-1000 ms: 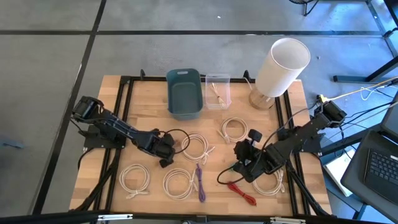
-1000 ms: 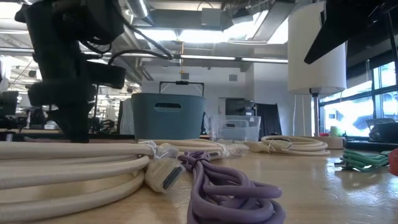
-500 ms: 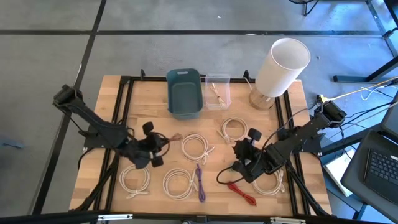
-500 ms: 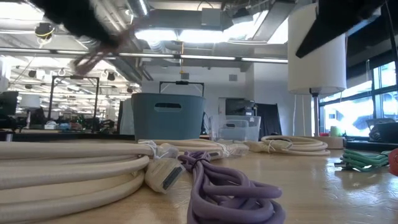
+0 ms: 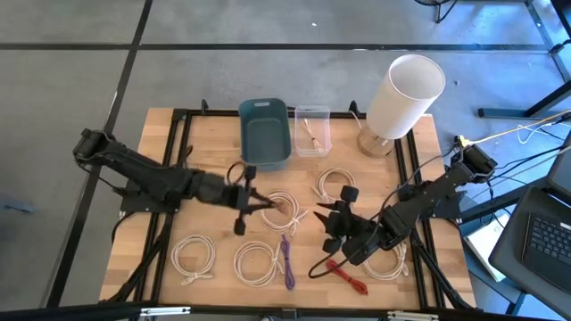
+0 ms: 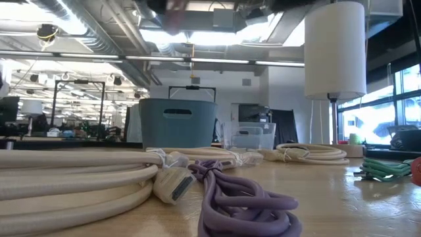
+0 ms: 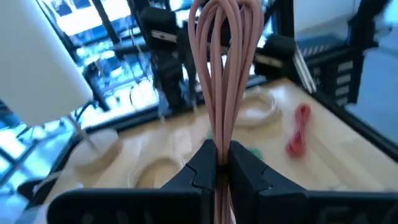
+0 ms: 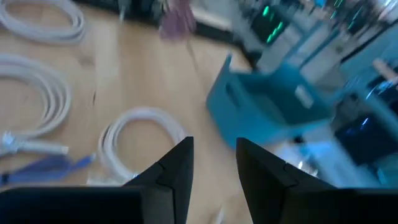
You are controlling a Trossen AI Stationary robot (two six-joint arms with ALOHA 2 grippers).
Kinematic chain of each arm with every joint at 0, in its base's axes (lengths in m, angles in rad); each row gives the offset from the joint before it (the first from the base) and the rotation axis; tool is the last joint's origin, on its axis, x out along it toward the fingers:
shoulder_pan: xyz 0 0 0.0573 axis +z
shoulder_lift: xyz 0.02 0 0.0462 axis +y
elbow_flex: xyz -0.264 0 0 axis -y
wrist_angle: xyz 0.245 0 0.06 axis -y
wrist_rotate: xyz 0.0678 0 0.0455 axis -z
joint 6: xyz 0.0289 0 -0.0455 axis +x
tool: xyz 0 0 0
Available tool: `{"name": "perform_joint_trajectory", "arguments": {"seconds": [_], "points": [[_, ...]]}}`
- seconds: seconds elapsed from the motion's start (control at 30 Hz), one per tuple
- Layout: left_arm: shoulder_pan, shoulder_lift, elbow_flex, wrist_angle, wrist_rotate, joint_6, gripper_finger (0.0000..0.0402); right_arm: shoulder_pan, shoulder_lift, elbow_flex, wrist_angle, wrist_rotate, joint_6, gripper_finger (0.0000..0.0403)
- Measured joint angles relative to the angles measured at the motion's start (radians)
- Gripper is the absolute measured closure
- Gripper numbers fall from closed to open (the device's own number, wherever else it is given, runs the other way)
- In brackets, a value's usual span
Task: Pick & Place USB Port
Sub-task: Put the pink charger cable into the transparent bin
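A thin pink USB cable, coiled into a long bundle (image 7: pixel 224 74), is held in the air by my left gripper (image 5: pixel 257 203), which is shut on it above the table's middle. In the high view the bundle (image 5: pixel 272 207) points toward the table's right. My right gripper (image 5: pixel 332 214) hovers right of the middle, open (image 8: pixel 214 168), with nothing between its fingers. A blue bin (image 5: pixel 264 134) and a clear box (image 5: pixel 311 131) stand at the far edge. My left gripper pinches several strands of the pink bundle together at one end (image 7: pixel 221 149) between its two fingers. The fingers lie about level, coming from the table's left, along the bundle. The loops stick out ahead of the fingers, lifted clear of the table.
Several white cable coils (image 5: pixel 278 209) (image 5: pixel 336 185) (image 5: pixel 194 256) lie on the wood. A purple cable (image 5: pixel 287 260) and a red one (image 5: pixel 348 276) lie near the front. A white lamp (image 5: pixel 401 94) stands at the far right.
My left gripper has risen off the table with the pink cable, tipped from pointing down to about level, rolled, and swung toward the table's middle. The cable is now lifted clear. My right gripper has turned at the wrist and shifted a little toward the left.
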Motion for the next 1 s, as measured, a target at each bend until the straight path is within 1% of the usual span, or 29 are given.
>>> {"name": "perform_joint_trajectory", "arguments": {"seconds": [0.13, 0.17, 0.23, 0.33, 0.47, 0.6, 0.7, 0.83, 0.93, 1.0], "points": [[0.117, 0.055, 0.000, 0.140, 0.216, -0.003, 0.0387, -0.027, 0.000, 0.000, 0.195, 0.031, -0.212, 0.0279], [0.137, 0.073, 0.000, 0.176, 0.259, -0.013, 0.0387, -0.036, 0.000, 0.000, 0.249, 0.031, -0.262, 0.0279], [0.171, 0.107, 0.000, 0.221, 0.308, -0.022, 0.0387, -0.058, -0.001, 0.000, 0.349, 0.022, -0.347, 0.0279], [0.202, 0.151, 0.000, 0.283, 0.337, -0.043, 0.0387, -0.091, -0.001, 0.001, 0.448, -0.008, -0.434, 0.0279], [0.218, 0.181, 0.000, 0.335, 0.387, -0.058, 0.0387, -0.130, -0.002, 0.001, 0.524, -0.043, -0.496, 0.0279], [0.217, 0.183, 0.000, 0.367, 0.394, -0.052, 0.0387, -0.171, -0.002, 0.001, 0.575, -0.145, -0.498, 0.0279], [0.217, 0.183, 0.000, 0.385, 0.412, -0.045, 0.0387, -0.194, -0.003, 0.001, 0.592, -0.199, -0.497, 0.0279], [0.224, 0.182, 0.000, 0.395, 0.435, -0.035, 0.0387, -0.205, -0.003, 0.001, 0.621, -0.252, -0.497, 0.0279], [0.236, 0.182, 0.000, 0.402, 0.448, -0.036, 0.0386, -0.205, -0.003, 0.001, 0.630, -0.262, -0.497, 0.0280], [0.241, 0.182, 0.000, 0.410, 0.457, -0.041, 0.0386, -0.206, -0.003, 0.001, 0.633, -0.263, -0.497, 0.0288]]}}
